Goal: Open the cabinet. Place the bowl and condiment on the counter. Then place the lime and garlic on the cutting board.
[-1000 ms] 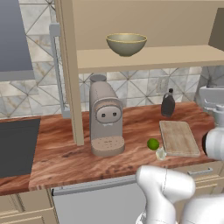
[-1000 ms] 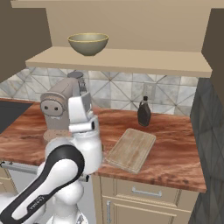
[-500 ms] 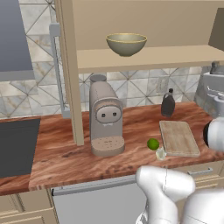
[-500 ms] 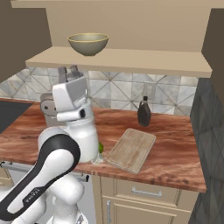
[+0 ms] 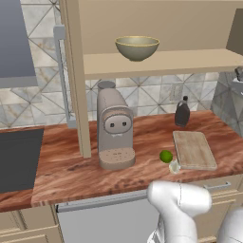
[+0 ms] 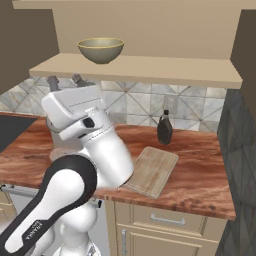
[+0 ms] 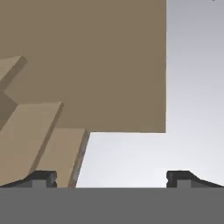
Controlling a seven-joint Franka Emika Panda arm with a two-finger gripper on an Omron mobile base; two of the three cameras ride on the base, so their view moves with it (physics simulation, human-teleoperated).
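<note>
One item, the bowl (image 5: 137,47), sat mid-shelf in the opened cabinet (image 5: 156,64); my gripper (image 7: 111,178), jaws spread and empty, needed to reach it.

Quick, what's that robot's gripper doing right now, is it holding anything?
Gripper: open and holding nothing, its fingertips wide apart, pointing up at the cabinet.
</note>
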